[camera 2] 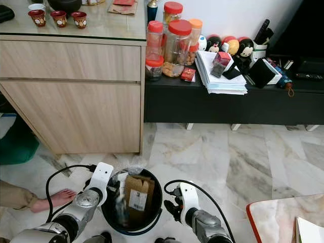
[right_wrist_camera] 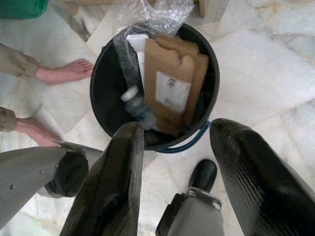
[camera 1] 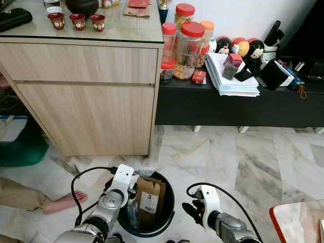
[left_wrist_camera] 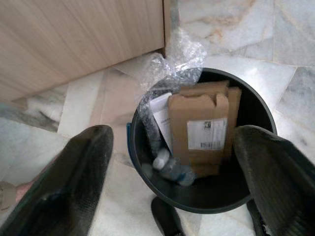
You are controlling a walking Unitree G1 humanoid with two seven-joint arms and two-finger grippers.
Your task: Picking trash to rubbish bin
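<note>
A black round rubbish bin (camera 1: 170, 201) stands on the marble floor right below me. Inside it are a flattened brown cardboard box (camera 1: 150, 196) with a white label, a clear plastic bottle (left_wrist_camera: 170, 167), a white paper, and bubble wrap (left_wrist_camera: 173, 59) spilling over the far rim. My left gripper (camera 1: 130, 192) hovers at the bin's left rim, open and holding nothing. At the bin's right side my right gripper (camera 1: 191, 210) is also open and holds nothing. In the right wrist view the bin (right_wrist_camera: 104, 93) lies just past the spread fingers (right_wrist_camera: 123, 167).
A wooden cabinet (camera 1: 86, 101) stands behind the bin. To its right, a low black console (camera 1: 228, 106) carries jars and papers. A person's bare foot (camera 1: 63, 202) rests on the floor left of the bin. A red-edged surface (camera 1: 298, 223) sits at the lower right.
</note>
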